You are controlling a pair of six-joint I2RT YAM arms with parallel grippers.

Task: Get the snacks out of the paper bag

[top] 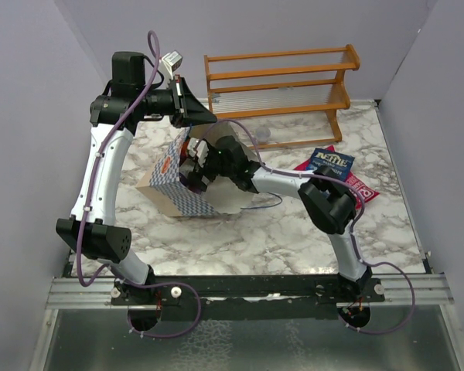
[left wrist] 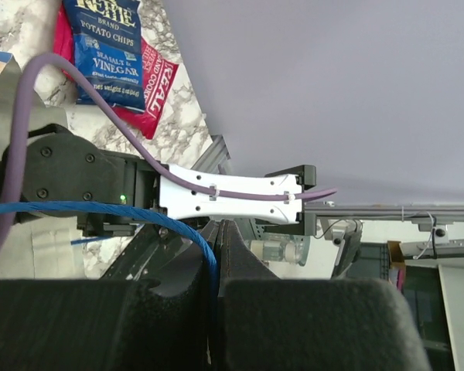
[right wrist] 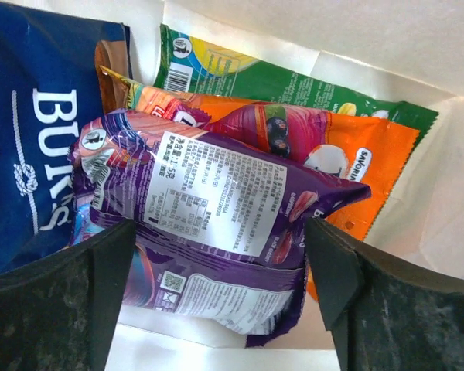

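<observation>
Marble table (top: pixel 294 239) | rack (top: pixel 282 77) behind paper bag (top: pixel 166 182) | right tool (right wrist: pixel 218 232) astride purple packet (right wrist: pixel 209 182)

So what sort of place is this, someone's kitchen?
Probably a robot test booth, not a kitchen: plain grey walls box in a marble-look table, the left arm and right arm are bolted to a metal rail, and a paper bag and wooden rack look staged.

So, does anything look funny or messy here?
The tan paper bag with a blue-checkered band lies tipped on its side on the marble table, with the right gripper inside it. Nothing looks spilled or torn.
</observation>
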